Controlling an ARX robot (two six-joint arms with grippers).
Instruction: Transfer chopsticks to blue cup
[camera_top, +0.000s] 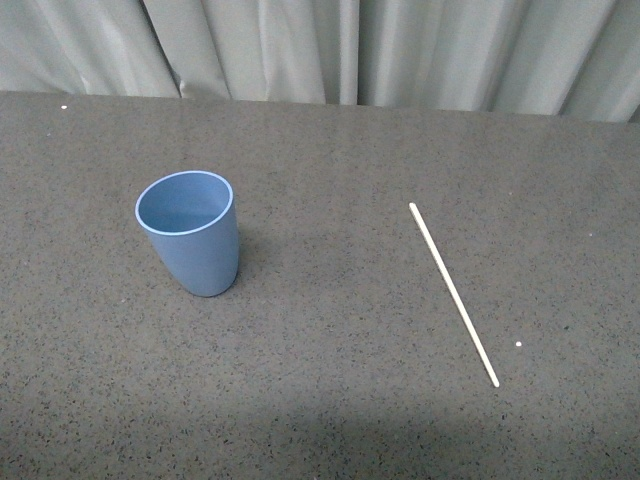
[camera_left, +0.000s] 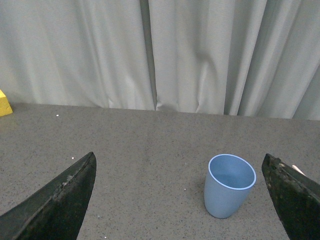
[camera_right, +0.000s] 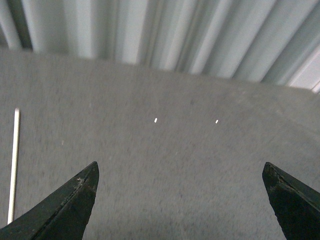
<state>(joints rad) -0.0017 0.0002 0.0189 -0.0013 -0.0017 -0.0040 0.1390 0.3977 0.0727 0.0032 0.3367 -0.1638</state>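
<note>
The blue cup (camera_top: 191, 232) stands upright and empty on the dark speckled table, left of centre. The chopstick (camera_top: 453, 293), a thin cream-white stick, lies flat to the right, running diagonally from far-left to near-right. Neither arm shows in the front view. In the left wrist view the left gripper (camera_left: 180, 172) is open and empty, and the cup (camera_left: 228, 185) stands ahead of it, nearer one finger. In the right wrist view the right gripper (camera_right: 180, 175) is open and empty over bare table, with the chopstick (camera_right: 13, 165) lying outside its fingers at the picture's edge.
A grey pleated curtain (camera_top: 330, 50) hangs behind the table's far edge. A yellow block (camera_left: 4, 103) sits at the table's far side in the left wrist view. Small white specks (camera_top: 519, 345) dot the tabletop.
</note>
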